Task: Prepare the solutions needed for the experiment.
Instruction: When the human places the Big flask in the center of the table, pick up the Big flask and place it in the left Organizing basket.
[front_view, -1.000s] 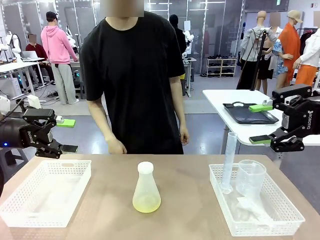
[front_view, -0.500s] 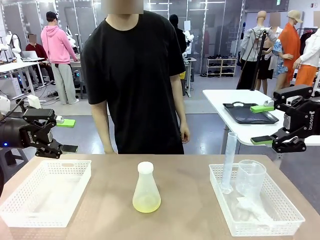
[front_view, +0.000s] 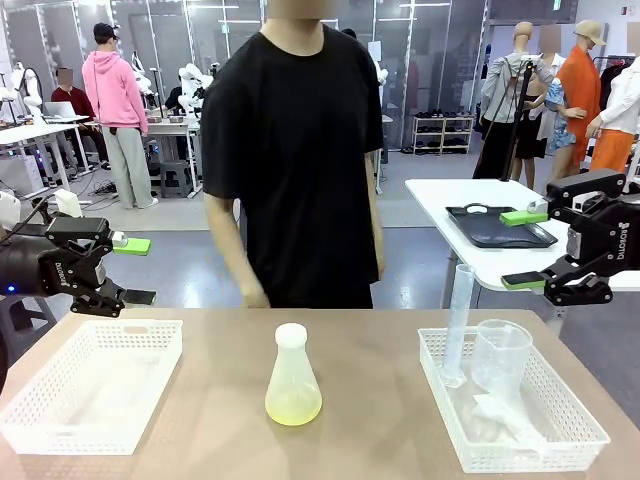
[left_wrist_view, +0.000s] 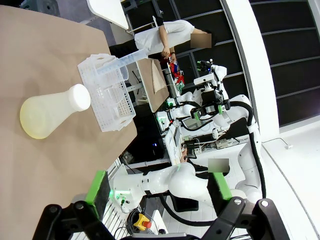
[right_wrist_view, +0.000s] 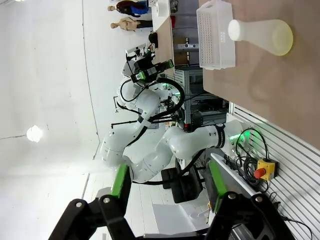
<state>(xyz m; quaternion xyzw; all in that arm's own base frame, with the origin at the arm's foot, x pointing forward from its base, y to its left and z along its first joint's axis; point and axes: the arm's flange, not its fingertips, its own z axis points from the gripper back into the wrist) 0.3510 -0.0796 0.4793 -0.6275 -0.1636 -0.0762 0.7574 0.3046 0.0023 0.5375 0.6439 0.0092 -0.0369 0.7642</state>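
— Inside the flask (front_view: 293, 370), mid-desk (front_view: 380, 420), the solution (front_view: 293, 408) sits unmoved. Claws?
— Left claw (front_view: 135, 270) and right claw (front_view: 520, 248) flank the flask, both released, empty, unmoved; the person (front_view: 300, 150) behind it stepped rightward.

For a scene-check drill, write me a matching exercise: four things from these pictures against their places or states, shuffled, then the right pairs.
1 flask
2 measuring cylinder
3 left hand
4 right hand

A standing in the right basket
B open, near the left basket
C between both baskets, holding solution
D open, at the table's right end

Pairs: 1-C, 2-A, 3-B, 4-D
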